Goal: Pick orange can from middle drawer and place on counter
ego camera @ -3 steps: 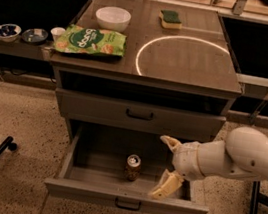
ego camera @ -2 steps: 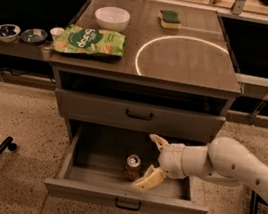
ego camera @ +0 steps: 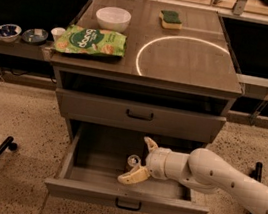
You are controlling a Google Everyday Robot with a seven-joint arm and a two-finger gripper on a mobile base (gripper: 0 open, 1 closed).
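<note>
**Claw straddles can in open drawer**

Middle drawer (ego camera: 89,189) is pulled out, lower centre of frame. Orange can (ego camera: 132,162) stands upright on the drawer floor, near the middle. Claw (ego camera: 137,159) reaches in from the right on the white arm (ego camera: 223,180), fingers (ego camera: 133,176) apart, one behind the can and one in front; contact unclear. Counter (ego camera: 195,70) up top holds a white bowl (ego camera: 112,18), green snack bag (ego camera: 90,41) and sponge (ego camera: 170,18). The drawer front above (ego camera: 98,109) is closed.

1 gripper (ego camera: 135,161) in drawer (ego camera: 110,195), prob 3 bowls (ego camera: 112,17) (ego camera: 6,31) (ego camera: 35,35)
</note>
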